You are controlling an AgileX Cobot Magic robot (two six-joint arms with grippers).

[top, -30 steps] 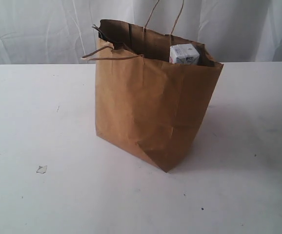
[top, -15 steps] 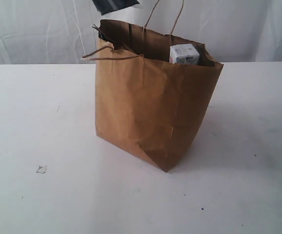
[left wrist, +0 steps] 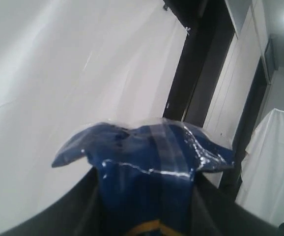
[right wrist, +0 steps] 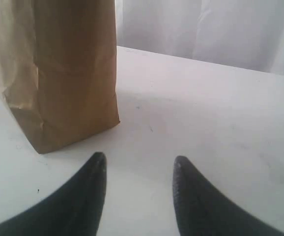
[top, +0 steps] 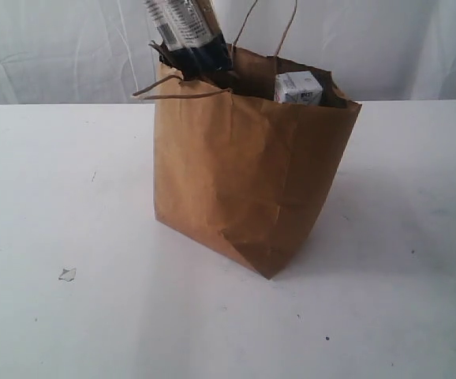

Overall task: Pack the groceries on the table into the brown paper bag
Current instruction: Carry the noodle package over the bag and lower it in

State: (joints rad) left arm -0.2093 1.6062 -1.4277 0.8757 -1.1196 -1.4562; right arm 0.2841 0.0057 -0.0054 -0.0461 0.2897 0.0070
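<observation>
While the left gripper (left wrist: 144,216) is clamping the long dark-blue noodle packet (top: 187,35) — lower end dipping into the tall crinkled brown paper bag (top: 244,174) — the right gripper (right wrist: 139,169) is hanging empty, jaws apart.

Bag mouth partly blocked: long dark-blue noodle packet (top: 187,35) stands tilted in left rear corner of brown paper bag (top: 244,181), small white-blue carton (top: 297,87) at right side; gap btwn them free. Front cord handle (top: 182,88) droops along left rim. Either side of bag the table (top: 62,181) is open, only a small scrap (top: 68,274) front-left
</observation>
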